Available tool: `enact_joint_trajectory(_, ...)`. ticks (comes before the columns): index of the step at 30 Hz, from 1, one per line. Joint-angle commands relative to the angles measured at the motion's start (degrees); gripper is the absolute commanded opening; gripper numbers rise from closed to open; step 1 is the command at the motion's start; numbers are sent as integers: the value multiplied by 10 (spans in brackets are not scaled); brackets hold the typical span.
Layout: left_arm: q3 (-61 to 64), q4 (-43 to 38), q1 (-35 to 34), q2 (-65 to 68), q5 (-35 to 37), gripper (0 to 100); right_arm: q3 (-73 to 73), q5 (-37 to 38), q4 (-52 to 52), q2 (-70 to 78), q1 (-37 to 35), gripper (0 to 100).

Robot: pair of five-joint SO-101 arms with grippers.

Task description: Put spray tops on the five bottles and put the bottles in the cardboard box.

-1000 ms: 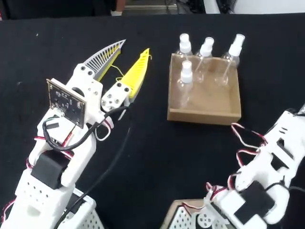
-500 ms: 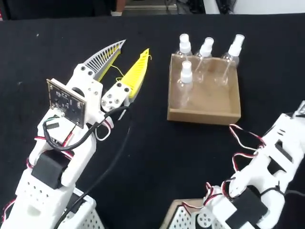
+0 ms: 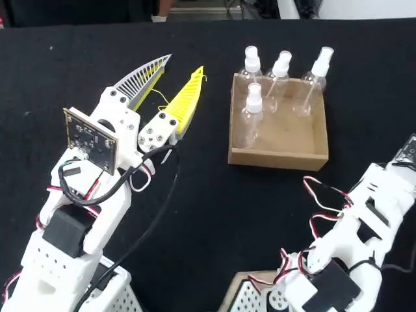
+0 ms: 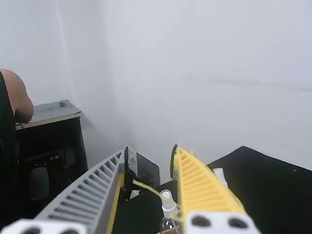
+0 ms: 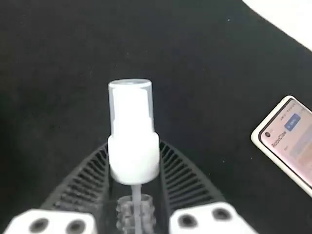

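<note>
- The left gripper [image 3: 184, 63] has its jaws part open, with nothing between the grey finger [image 3: 144, 73] and the yellow finger [image 3: 185, 99]. The left wrist view shows the same gap [image 4: 150, 152].
- The right gripper [image 5: 132, 146] is clamped on a spray top [image 5: 132, 127]; its dark ribbed fingers [image 5: 178, 178] press against the thin tube below the white collar from both sides.
- The spray top's clear cap points away from the wrist. Its thin tube runs back to a clear ribbed part between the finger bases, and I cannot tell what that part is.
- The cardboard box [image 3: 279, 158] sits on the black table [image 3: 65, 58], toward the far edge and right of the middle.
- Three bottles [image 3: 281, 71] stand upright in a row along the box's far wall, each with a spray top on.
- A fourth bottle [image 3: 250, 114], also capped, stands upright inside by the box's left wall, nearer than the row.
- The left gripper is just left of the box and apart from it.
- The right arm [image 3: 351, 247] is at the near right corner of the table.
- A phone [image 5: 285, 141] lies flat on the table beside the right gripper.
</note>
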Motion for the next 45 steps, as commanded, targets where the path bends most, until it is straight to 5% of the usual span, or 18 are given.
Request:
enact_joint_trajectory(1,-7,-11,-3,-7,-5,159,-1,1,6,-24,-7,82)
enact_joint_trajectory(8,-7,-11,-3,-7,-5,159,40,4,4,-22,-11,57)
enact_joint_trajectory(16,-7,-11,-3,-7,-6,159,104,4,4,-22,-11,259)
enact_joint_trajectory(20,-7,-11,-3,-7,-6,159,100,1,10,-24,-11,265)
enact_joint_trajectory(23,-7,-11,-3,-7,-6,159,55,0,94,-24,-7,265)
enact_joint_trajectory(31,-7,-11,-4,-7,-6,159,-204,0,563,-20,-11,266)
enact_joint_trajectory(45,-7,-11,-4,-7,-6,159,-160,5,604,-20,-15,266)
